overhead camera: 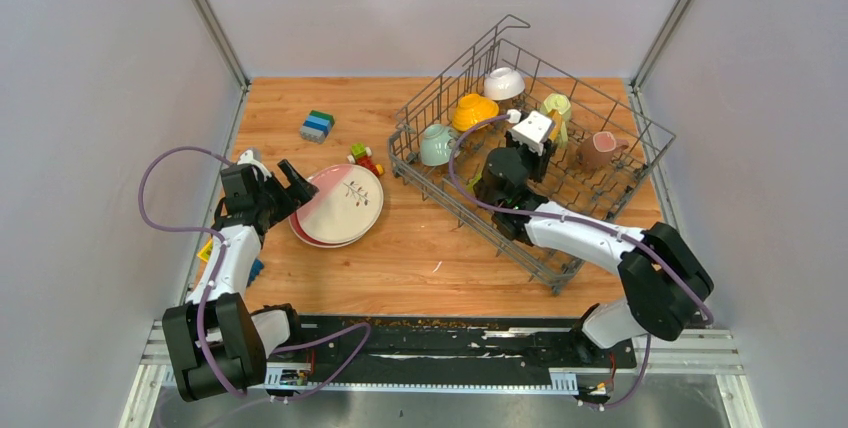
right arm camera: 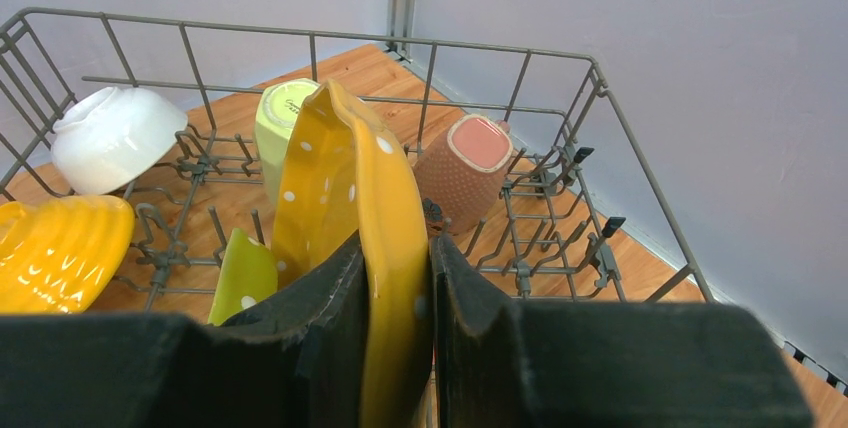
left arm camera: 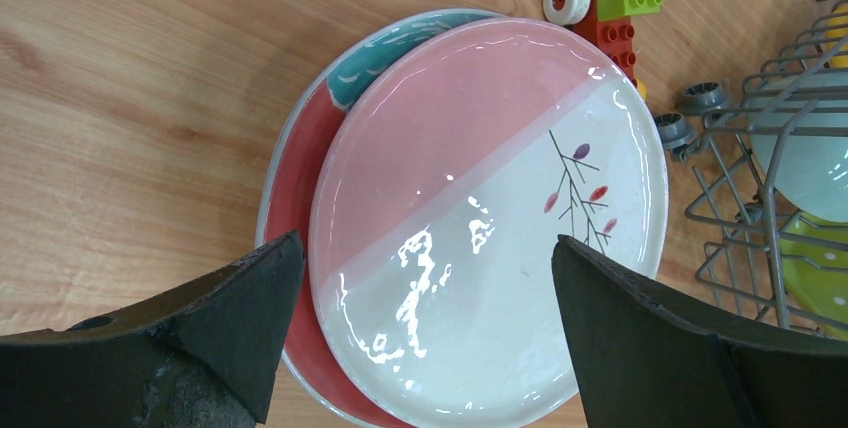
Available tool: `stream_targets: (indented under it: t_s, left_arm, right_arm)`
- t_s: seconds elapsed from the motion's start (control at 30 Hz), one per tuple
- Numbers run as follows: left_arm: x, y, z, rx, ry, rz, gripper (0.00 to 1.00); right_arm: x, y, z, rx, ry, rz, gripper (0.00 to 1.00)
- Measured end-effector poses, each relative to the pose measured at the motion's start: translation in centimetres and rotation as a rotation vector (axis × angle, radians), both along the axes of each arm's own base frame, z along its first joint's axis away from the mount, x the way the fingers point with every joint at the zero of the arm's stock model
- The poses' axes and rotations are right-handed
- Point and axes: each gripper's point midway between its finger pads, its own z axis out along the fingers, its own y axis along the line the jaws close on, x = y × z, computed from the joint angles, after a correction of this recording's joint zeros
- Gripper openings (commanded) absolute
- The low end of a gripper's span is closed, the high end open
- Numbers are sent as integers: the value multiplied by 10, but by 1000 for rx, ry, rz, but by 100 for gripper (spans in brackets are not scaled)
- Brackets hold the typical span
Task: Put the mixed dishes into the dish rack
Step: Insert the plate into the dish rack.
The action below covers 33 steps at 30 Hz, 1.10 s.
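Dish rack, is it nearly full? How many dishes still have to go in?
A white bowl, yellow bowl and pink mug already sit in the dish rack. The right claw is shut on a yellow dotted plate inside it. Left to load: stacked plates on the table, under the open left claw.

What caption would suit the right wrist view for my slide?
Right gripper holds a yellow dotted plate on edge in the dish rack, near a pink mug and white bowl.

Bare table (overhead camera: pixel 440 238) lies open between the plates (overhead camera: pixel 340 203) and the rack (overhead camera: pixel 556 266). Blocks (overhead camera: pixel 365 158) sit in the gap farther back. Mugs (overhead camera: pixel 598 150) and bowls (overhead camera: pixel 474 111) crowd the rack.
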Motion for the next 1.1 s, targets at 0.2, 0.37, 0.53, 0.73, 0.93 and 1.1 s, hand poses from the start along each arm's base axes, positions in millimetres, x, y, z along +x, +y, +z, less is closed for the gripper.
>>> stream_targets:
  t_s: [0.2, 0.37, 0.53, 0.73, 0.93, 1.1]
  left_arm:
    - [0, -1, -1, -6, 2, -5, 100]
    - [0, -3, -2, -13, 6, -12, 100]
    - [0, -4, -2, -17, 6, -16, 100]
    - [1, -3, -4, -18, 10, -16, 100]
    - [1, -4, -6, -19, 17, -16, 100]
    - [1, -3, -6, -20, 18, -16, 100]
  right_arm:
    - [4, 8, -2, -20, 21, -13, 1]
    - [6, 16, -7, -25, 32, -27, 1]
    - [10, 25, -11, -42, 48, -18, 2]
    - [8, 42, -34, -115, 114, 20, 3]
    - [6, 41, -27, -93, 93, 23, 56]
    - [5, 41, -17, -35, 28, 38, 59]
